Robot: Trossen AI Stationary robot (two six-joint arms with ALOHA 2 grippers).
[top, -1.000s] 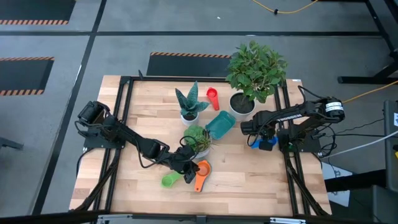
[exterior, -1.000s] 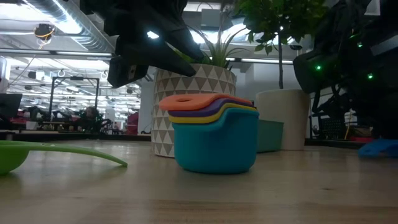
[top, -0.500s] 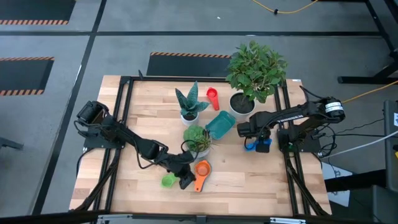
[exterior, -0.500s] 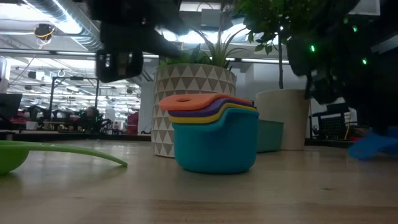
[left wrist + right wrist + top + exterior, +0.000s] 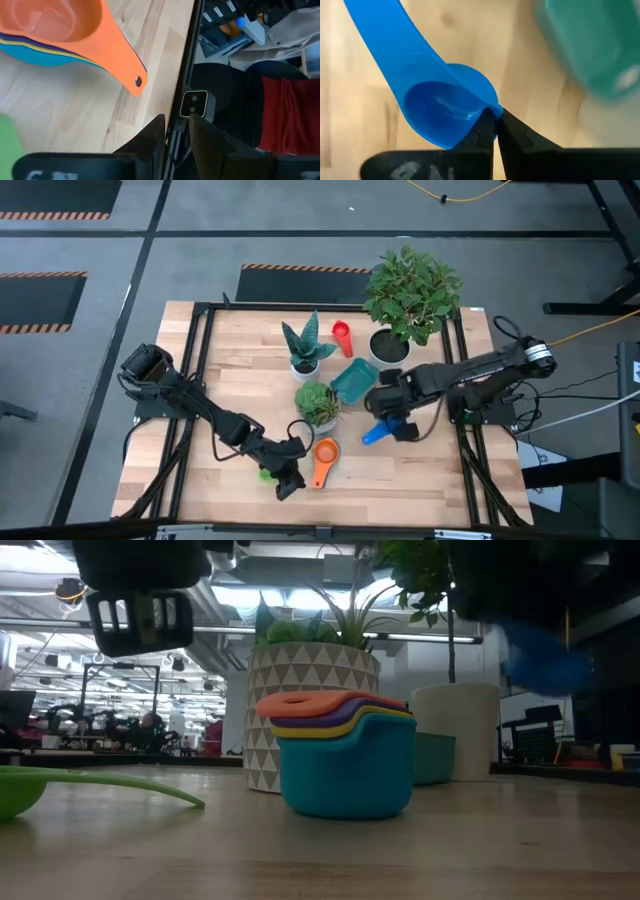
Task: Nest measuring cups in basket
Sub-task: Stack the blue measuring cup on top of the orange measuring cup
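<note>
The right gripper [image 5: 493,120] is clamped on the rim of the blue measuring cup [image 5: 442,107]; its two fingers meet at the cup's edge, and the handle runs away from them over bare wood. In the high view this gripper [image 5: 392,423] hangs just beside the teal basket [image 5: 354,380], on the side toward the table's near edge, with the blue cup's handle [image 5: 373,433] pointing toward the left arm. One second ago the same gripper was well out near the right-hand rail of the table frame with the cup under it. It has since travelled inward and raised the cup: the low view now shows a blue blur [image 5: 545,658] high above the tabletop, where earlier the cup lay at table level.

The left gripper [image 5: 172,137] shows its fingers apart with nothing between them. It hovers over the green measuring cup [image 5: 268,472] near the front edge of the table [image 5: 240,350]. A second ago it was closer to the nested stack [image 5: 323,453].

That stack, with the orange cup [image 5: 60,25] on top, stands unmoved near the table's front edge, just in front of the plant in the triangle-patterned pot. The red cup [image 5: 342,334] lies unmoved between the two potted plants.

No legible writing or brand marking is visible on any item.
</note>
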